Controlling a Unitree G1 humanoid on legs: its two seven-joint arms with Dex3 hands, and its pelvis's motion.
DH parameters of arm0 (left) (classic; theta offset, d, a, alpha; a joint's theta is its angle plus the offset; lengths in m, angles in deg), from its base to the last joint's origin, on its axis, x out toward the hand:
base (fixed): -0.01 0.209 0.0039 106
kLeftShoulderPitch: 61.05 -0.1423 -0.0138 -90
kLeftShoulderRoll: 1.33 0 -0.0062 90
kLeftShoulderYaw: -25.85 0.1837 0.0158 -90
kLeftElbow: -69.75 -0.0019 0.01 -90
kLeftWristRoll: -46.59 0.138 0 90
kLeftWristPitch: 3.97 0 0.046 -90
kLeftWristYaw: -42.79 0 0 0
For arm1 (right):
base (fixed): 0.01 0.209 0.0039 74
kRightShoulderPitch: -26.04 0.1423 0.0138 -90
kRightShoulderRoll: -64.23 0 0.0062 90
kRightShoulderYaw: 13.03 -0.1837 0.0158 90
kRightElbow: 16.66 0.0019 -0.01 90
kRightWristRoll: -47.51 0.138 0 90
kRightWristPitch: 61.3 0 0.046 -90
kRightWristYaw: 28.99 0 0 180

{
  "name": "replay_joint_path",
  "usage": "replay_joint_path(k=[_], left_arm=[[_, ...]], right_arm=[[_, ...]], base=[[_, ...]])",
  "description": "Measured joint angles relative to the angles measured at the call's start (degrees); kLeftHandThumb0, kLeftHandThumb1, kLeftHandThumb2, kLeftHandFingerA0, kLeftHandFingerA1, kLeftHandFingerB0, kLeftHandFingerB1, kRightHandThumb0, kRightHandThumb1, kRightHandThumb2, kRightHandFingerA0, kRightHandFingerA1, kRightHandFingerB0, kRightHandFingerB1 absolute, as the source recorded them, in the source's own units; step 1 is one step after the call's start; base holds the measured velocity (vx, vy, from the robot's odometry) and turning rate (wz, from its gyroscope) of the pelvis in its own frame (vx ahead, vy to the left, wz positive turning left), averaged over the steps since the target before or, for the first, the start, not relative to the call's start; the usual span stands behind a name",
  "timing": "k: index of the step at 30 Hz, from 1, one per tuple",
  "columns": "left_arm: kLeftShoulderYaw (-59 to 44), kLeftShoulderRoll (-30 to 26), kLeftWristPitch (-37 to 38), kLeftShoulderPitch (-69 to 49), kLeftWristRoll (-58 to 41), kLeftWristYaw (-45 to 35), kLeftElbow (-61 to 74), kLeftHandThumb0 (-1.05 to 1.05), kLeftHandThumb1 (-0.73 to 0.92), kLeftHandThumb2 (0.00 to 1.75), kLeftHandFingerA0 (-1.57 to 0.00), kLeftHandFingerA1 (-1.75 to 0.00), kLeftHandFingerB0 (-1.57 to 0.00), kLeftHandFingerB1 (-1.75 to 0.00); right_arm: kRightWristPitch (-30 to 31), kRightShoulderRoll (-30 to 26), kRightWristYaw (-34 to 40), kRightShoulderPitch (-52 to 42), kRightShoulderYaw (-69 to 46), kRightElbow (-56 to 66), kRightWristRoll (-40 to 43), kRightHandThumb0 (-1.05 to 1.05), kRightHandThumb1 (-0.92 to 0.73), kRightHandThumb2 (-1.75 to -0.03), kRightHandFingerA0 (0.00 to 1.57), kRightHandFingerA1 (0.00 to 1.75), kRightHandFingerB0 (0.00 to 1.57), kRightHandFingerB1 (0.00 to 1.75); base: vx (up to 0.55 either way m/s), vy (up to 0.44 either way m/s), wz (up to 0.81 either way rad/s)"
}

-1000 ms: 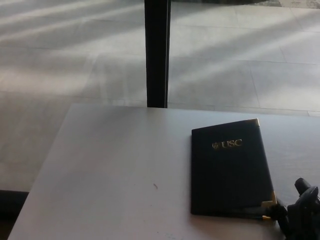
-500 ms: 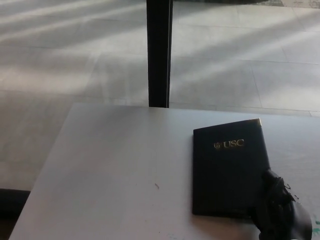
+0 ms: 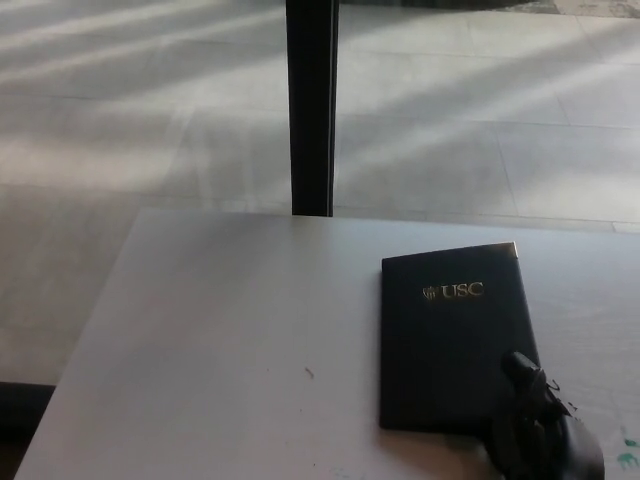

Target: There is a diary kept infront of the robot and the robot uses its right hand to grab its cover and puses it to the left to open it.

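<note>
Far to the upper left of the hand is the pale tiled floor [image 3: 120,120], with soft bands of light lying across it. A black post [image 3: 311,105] stands upright well above and to the left of the hand, just behind the far edge of the table [image 3: 220,330]. The table is light grey, and its wide left part is bare except for a small dark speck [image 3: 310,373], which lies well to the left of the hand.

The diary [image 3: 455,340] lies flat and closed on the table, directly above and to the left of the hand. Its cover is dark, with gold letters "USC" [image 3: 455,291] near the top and a gold corner at the upper right. Nothing lies on it.

The right hand [image 3: 540,425] comes in at the bottom right of the picture and lies over the lower right corner of the diary, hiding that corner. One finger [image 3: 520,366] is above the cover. The hand is dark and blurred, so I cannot tell how wide its fingers are or if they grip the cover edge. Just to the right of the hand is a small green mark [image 3: 628,460] on the table.
</note>
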Motion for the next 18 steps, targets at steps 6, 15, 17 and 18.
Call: replay_joint_path(k=[6, 15, 17, 18], left_arm=[[0.3, -0.1, 0.0, 0.0, 0.0, 0.0, 0.0, -0.7, 0.92, 0.95, -0.25, -0.87, -0.19, -0.68], [0.5, -0.2, 0.0, -0.1, 0.1, 0.0, 0.2, -0.7, 0.92, 0.96, -0.25, -0.83, -0.19, -0.66], [0.6, -0.2, 0.0, -0.1, 0.1, 0.0, 0.2, -0.7, 0.92, 0.96, -0.24, -0.83, -0.18, -0.66], [0.6, -0.2, 0.0, -0.1, 0.1, 0.0, 0.2, -0.72, 0.92, 0.95, -0.25, -0.87, -0.18, -0.68]], right_arm=[[0.2, -0.5, 1.3, 2.7, 4.0, 0.1, -3.3, -0.77, -0.92, -0.75, 0.4, 0.58, 0.31, 0.47], [0.4, -6.0, 2.0, 6.5, 8.9, 0.1, -11.6, -0.62, -0.92, -0.8, 0.32, 0.62, 0.26, 0.51], [0.4, -7.5, 2.0, 6.9, 10.3, 0.1, -13.3, -0.63, -0.92, -0.79, 0.34, 0.64, 0.27, 0.5], [0.4, -7.8, 2.0, 7.0, 10.6, 0.1, -13.5, -0.66, -0.92, -0.74, 0.32, 0.65, 0.27, 0.5]], base=[[0.0, 0.0, 0.0], [0.0, 0.0, 0.0], [0.0, 0.0, 0.0], [0.0, 0.0, 0.0]])
